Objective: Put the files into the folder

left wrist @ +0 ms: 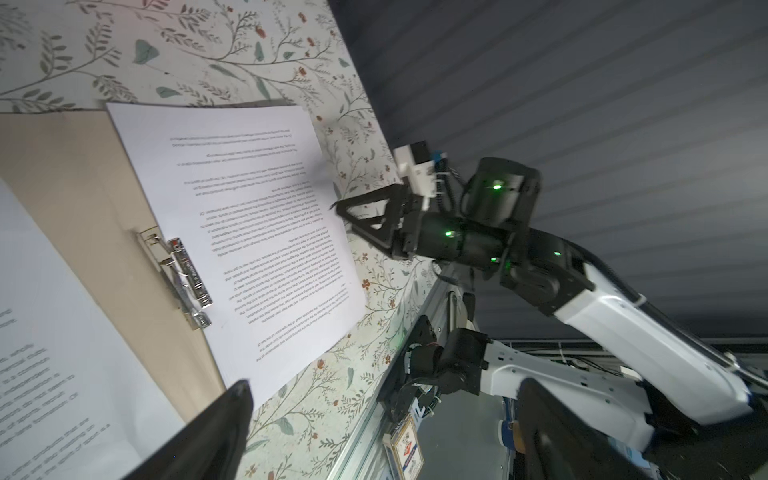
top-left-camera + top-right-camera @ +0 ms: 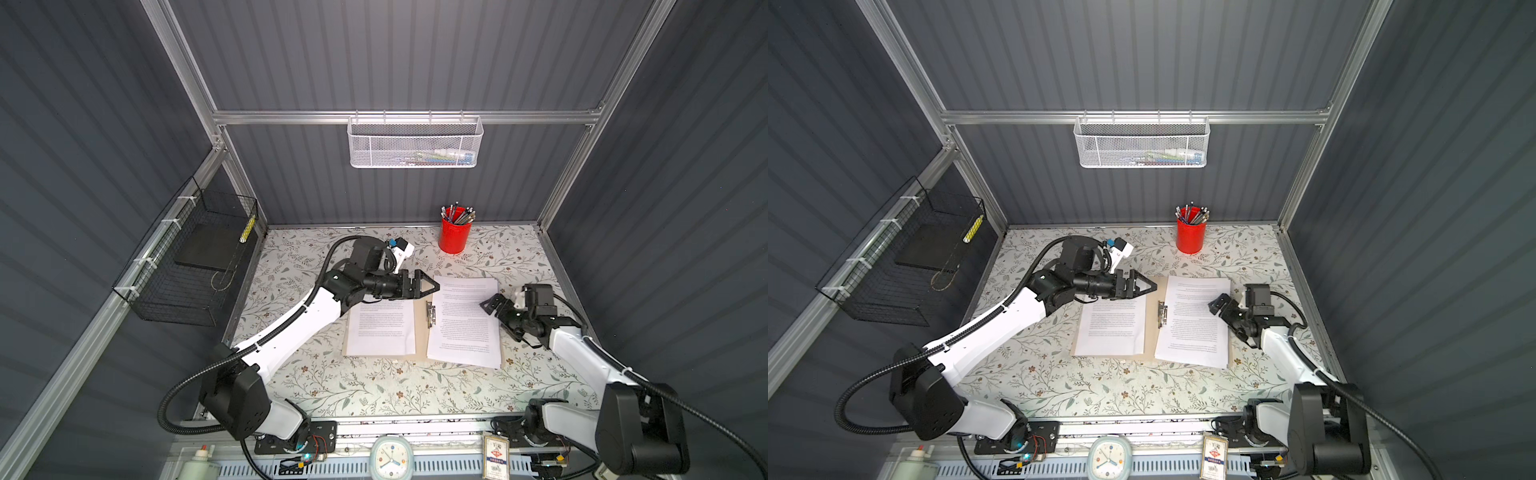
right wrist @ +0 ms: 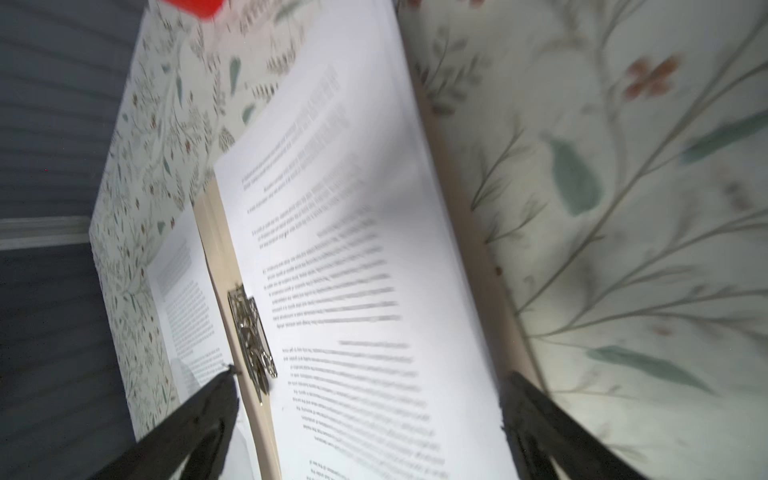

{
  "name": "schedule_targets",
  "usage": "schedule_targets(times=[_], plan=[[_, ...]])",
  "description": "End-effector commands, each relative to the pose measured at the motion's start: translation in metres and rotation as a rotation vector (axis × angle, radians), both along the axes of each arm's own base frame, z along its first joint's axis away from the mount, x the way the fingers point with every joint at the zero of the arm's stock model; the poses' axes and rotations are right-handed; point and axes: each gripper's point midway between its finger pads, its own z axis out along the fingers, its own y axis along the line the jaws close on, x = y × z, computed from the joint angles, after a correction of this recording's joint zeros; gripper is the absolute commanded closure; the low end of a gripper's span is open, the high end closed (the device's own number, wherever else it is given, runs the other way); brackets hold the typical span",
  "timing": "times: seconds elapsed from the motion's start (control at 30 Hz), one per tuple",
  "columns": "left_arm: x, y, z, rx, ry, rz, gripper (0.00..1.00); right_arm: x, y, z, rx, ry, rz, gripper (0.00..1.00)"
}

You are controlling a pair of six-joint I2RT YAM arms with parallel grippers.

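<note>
Folder [image 2: 421, 345]: laid open on table [image 2: 374, 395].
Files [image 2: 465, 324]: laid on both halves.
L claw [image 2: 432, 286]: opened wide, empty.
R claw [image 2: 490, 309]: opened wide, empty, at R files' edge.
Cup [image 2: 454, 239]: filled w/ pens [image 2: 457, 214].
Wire basket [image 2: 166, 299]: slab [image 2: 205, 247] kept inside.

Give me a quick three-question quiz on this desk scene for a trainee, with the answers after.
1. True or false: the folder lies open, with files on both halves.
2. What stands behind the folder? A) red pen cup B) stapler C) mug
3. Which gripper is at the outer edge of the right-hand files, and is it open or shut?
Key: 1 true. 2 A. 3 the right gripper, open.
</note>
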Motion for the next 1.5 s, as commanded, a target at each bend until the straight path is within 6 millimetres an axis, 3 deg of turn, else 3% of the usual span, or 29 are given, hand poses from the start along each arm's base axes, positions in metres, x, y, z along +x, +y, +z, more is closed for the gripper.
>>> schedule_targets(times=[0.0,0.23,0.43,0.67,0.93,1.07,1.13,1.27,1.47], plan=[[0.029,0.046,-0.033,0.231,0.01,0.205,0.0,-0.005,-0.018,0.004,-0.061,0.028,-0.011,0.01],[0.04,0.143,-0.112,0.344,0.186,0.393,0.0,-0.001,-0.011,-0.023,0.099,0.081,-0.012,0.01],[0.033,0.192,-0.182,0.438,0.323,0.471,0.0,-0.004,-0.016,-0.041,0.105,0.151,-0.066,0.01],[0.024,0.199,-0.228,0.486,0.395,0.457,0.0,-0.004,-0.013,-0.055,0.124,0.217,-0.063,0.01],[0.019,0.191,-0.253,0.47,0.457,0.413,0.0,-0.002,-0.006,-0.067,0.16,0.256,-0.051,0.01],[0.021,0.173,-0.247,0.353,0.472,0.381,0.0,0.0,0.002,-0.07,0.162,0.274,-0.023,0.01],[0.026,0.16,-0.232,0.251,0.462,0.357,0.0,0.001,0.003,-0.071,0.163,0.279,-0.018,0.01],[0.037,0.14,-0.187,0.062,0.402,0.331,0.0,0.002,0.007,-0.069,0.164,0.271,0.001,0.01],[0.039,0.131,-0.09,-0.081,0.239,0.281,0.0,0.007,0.029,-0.067,0.148,0.261,0.082,0.01]])
